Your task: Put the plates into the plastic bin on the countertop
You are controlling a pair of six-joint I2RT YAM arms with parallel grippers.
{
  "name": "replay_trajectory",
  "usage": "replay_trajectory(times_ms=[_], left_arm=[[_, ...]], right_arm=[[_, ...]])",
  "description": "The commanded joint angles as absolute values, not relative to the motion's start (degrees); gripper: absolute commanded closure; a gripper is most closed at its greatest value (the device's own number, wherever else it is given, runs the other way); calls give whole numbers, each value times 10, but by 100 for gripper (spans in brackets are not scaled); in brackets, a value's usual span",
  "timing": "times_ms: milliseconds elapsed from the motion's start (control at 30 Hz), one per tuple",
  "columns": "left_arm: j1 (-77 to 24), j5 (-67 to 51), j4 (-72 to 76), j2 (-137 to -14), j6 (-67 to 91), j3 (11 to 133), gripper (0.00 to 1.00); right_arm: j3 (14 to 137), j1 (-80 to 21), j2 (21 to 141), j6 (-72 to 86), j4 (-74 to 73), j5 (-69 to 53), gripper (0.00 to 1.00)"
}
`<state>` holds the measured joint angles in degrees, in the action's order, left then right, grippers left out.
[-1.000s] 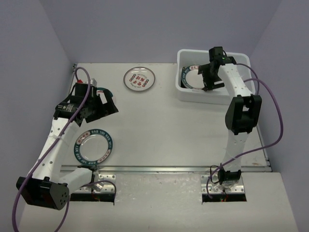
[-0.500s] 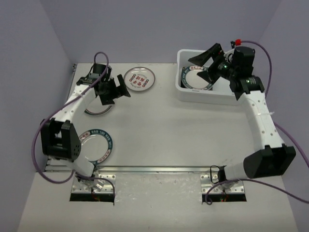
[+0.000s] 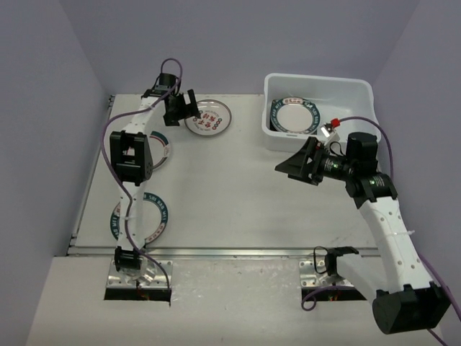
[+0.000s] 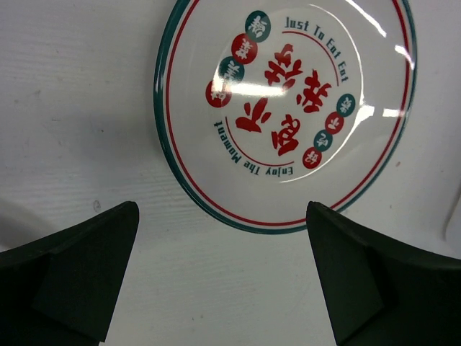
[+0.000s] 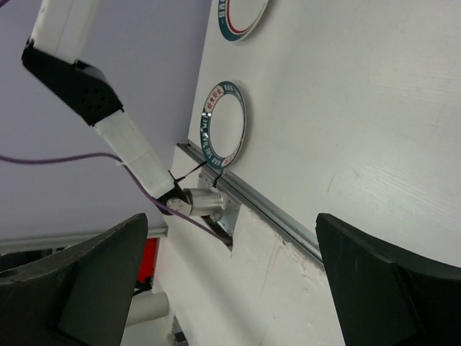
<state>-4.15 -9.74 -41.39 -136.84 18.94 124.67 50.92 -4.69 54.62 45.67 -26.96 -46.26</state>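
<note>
Top external: white plastic bin [image 3: 358, 108] sits at the far right of the countertop [image 3: 238, 187]. One teal-rimmed plate [image 3: 294, 117] lies flat inside it, at its left end. Right gripper [image 3: 292, 164] hangs over bare countertop just in front of the bin, pointing left, jaws spread wide, holding nothing. Left arm [image 3: 130, 155] is stretched out along the left side. Left gripper [image 3: 186, 108] is at the far edge, just beside the red-patterned plate [image 3: 208, 117], jaws spread, empty. A second teal-rimmed plate [image 3: 163, 149] is partly hidden under the left arm. A third teal-rimmed plate [image 3: 142, 220] lies near the metal rail [image 3: 238, 252], partly crossed by the arm.

Left wrist: red-patterned plate [image 4: 288, 108] lies flat on the countertop [image 4: 86, 94], red characters and "Enjoy The Moment" lettering readable. Left gripper [image 4: 223, 281] is wide apart, its fingers [image 4: 72, 281] at the bottom corners. The plate is ahead of the tips, not touched.

Right wrist: right gripper [image 5: 230, 281] is wide apart and empty, its fingers [image 5: 389, 288] dark at the bottom corners. Beyond them are the countertop [image 5: 360, 108], the third teal-rimmed plate [image 5: 225, 126] next to the metal rail [image 5: 266, 213], the left arm [image 5: 86, 79], and an edge of the second teal-rimmed plate at the top.
</note>
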Motion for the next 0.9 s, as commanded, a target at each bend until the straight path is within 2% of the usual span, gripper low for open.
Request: replay_trajectory(times_ms=[0, 67, 200, 267, 333, 433, 600, 633, 767, 867], left_arm=[[-29, -124, -394, -1394, 163, 1272, 0], [-19, -126, -388, -1406, 186, 1256, 0], [-4, -208, -337, -1424, 219, 1211, 1], [-4, -277, -327, -1447, 229, 1221, 10], [-4, -309, -319, -1470, 244, 1222, 25], [-1, -302, -308, -1479, 267, 1213, 45], [25, -283, -270, -1484, 337, 1183, 67], [28, -281, -257, -1484, 360, 1173, 74], [32, -279, -225, -1489, 407, 1168, 85], [32, -290, -195, -1489, 433, 1166, 86]], right_arm=[[516, -47, 530, 415, -294, -478, 1], [514, -47, 542, 434, -282, -504, 1], [528, -49, 556, 444, -270, -517, 1], [538, -53, 572, 442, -270, -519, 1], [541, -53, 582, 449, -263, -518, 1], [527, -53, 584, 475, -224, -519, 1], [472, -53, 566, 545, -133, -529, 1], [471, -53, 568, 547, -132, -534, 1], [488, -53, 572, 538, -141, -529, 1], [502, -53, 577, 527, -157, -522, 1]])
